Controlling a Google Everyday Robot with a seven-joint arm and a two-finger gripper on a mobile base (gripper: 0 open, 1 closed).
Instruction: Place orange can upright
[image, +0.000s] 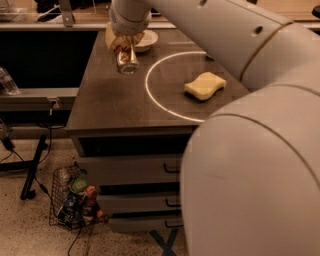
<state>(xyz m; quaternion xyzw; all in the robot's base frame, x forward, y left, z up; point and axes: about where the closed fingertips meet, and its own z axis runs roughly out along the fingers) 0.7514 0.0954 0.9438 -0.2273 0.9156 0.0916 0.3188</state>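
Gripper (124, 46) pinches the can (128, 62) over the table (115, 100) at rear left, beside the bowl (146, 40). I judge the task unfinished: can looks tilted; 2 steps remain, set upright, release.

dark browns, one bright ring
the off-white arm (250, 150) ends in a gripper (126, 49) over the table's far left part, closed round the orange can (125, 56), orange-brown with pale mottling and a silver end; the table (107, 102) is dark brown with a thin white circle (148, 92); sponge (205, 85) pale yellow, bowl (146, 41) white, floor (30, 225) speckled beige.
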